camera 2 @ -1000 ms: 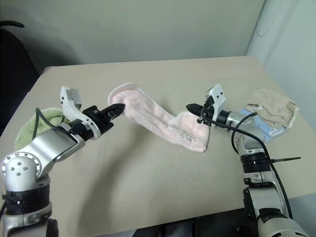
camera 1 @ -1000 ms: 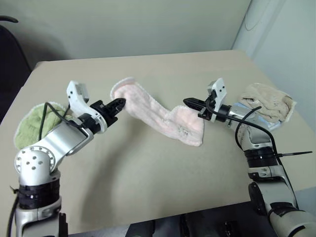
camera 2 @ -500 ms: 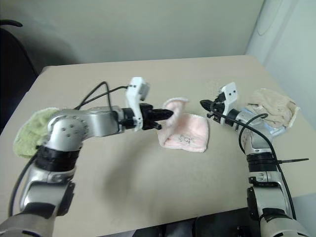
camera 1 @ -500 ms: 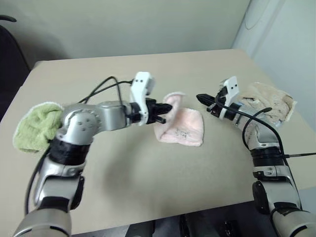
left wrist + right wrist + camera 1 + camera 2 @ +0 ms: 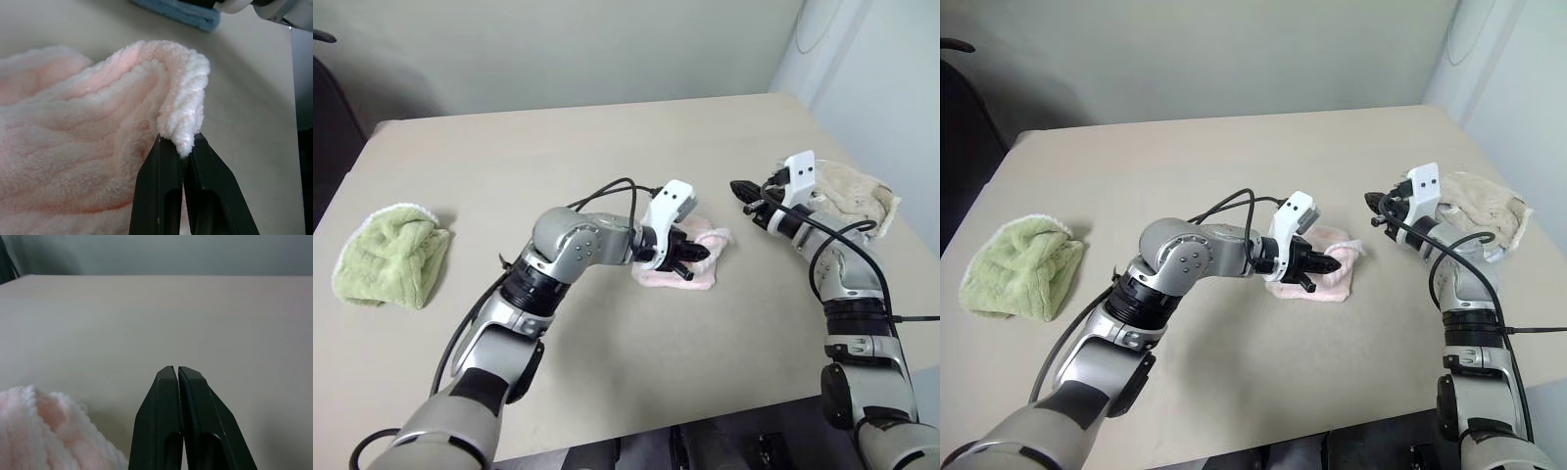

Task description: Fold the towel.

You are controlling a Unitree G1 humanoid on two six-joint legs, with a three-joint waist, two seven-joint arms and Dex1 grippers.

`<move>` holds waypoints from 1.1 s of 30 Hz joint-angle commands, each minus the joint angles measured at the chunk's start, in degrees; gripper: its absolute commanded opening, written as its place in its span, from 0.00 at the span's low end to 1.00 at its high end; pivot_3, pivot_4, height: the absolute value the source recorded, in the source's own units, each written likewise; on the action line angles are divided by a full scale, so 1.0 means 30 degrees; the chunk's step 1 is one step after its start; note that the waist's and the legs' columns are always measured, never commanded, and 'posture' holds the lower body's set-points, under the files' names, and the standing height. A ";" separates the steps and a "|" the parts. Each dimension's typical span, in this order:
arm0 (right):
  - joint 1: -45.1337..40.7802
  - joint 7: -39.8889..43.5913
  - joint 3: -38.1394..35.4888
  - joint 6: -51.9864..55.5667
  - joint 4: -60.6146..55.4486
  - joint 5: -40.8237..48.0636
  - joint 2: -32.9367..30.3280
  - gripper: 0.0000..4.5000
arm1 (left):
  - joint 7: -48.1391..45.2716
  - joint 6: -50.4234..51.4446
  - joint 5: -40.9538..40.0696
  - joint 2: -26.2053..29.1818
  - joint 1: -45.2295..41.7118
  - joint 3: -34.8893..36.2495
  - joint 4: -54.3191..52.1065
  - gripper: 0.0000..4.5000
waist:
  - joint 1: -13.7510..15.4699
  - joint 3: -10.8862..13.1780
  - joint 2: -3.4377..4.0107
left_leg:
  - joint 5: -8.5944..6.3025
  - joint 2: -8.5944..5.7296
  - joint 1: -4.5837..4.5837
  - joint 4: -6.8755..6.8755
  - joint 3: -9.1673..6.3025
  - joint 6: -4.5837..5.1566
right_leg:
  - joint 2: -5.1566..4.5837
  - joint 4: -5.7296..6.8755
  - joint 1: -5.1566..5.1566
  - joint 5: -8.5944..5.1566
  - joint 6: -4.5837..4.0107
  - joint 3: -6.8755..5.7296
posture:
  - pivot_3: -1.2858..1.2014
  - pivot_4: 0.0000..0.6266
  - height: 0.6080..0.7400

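The pale pink towel (image 5: 679, 279) lies bunched and doubled over on the tan table (image 5: 607, 372), right of centre. My left gripper (image 5: 701, 253) reaches across over it. In the left wrist view its black fingers (image 5: 161, 191) are shut on the towel's (image 5: 73, 122) thick white edge, which curls up above their tips. My right gripper (image 5: 740, 186) hovers just right of the towel, apart from it, pointing toward it. Its fingers (image 5: 164, 421) are shut with nothing between them, and a corner of the towel (image 5: 44, 431) shows beside them.
A lime-green towel (image 5: 386, 255) lies crumpled at the table's left side. A beige towel (image 5: 857, 191) sits at the right edge behind my right arm, with a blue cloth (image 5: 181, 12) beside it. The table's right edge runs close to the right arm.
My left gripper has swung right with the towel's left end and laid it over the right half. My right gripper has drawn away to the right of the towel.
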 commanded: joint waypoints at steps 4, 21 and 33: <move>-0.0075 -0.0163 -0.0339 0.0108 -0.1182 0.0479 -0.0202 0.03 | -0.0549 0.0245 0.0145 -0.1435 0.0097 0.3225 0.0128 0.51 | 0.0001 0.0000 0.0000 | -0.0007 0.0000 -0.0029 0.0114 -0.0001 0.0024 | -0.0001 0.0005 0.0003 0.0017 0.0029 0.0001 | 0.52 0.24 1.00; 0.1204 0.3738 0.0732 0.3193 -0.4618 0.2574 -0.2064 0.00 | -0.4233 -0.4496 0.3047 0.2342 0.3754 0.6524 -0.2883 0.80 | -0.0008 -0.0006 0.0006 | -0.0009 -0.0003 -0.0038 0.0242 0.0013 0.0049 | 0.0006 0.0002 0.0004 0.0032 0.0053 0.0015 | 0.52 0.24 1.00; 0.3778 0.3200 0.2312 0.5337 -0.7099 0.3400 -0.1458 0.00 | -0.7318 -0.7380 0.5812 0.1067 0.4559 0.4043 -0.1190 0.01 | 0.0175 -0.0002 -0.0016 | -0.0023 -0.0026 -0.0063 0.0327 -0.0016 0.0151 | -0.0019 -0.0012 0.0109 0.0120 0.0158 0.0012 | 0.52 0.24 1.00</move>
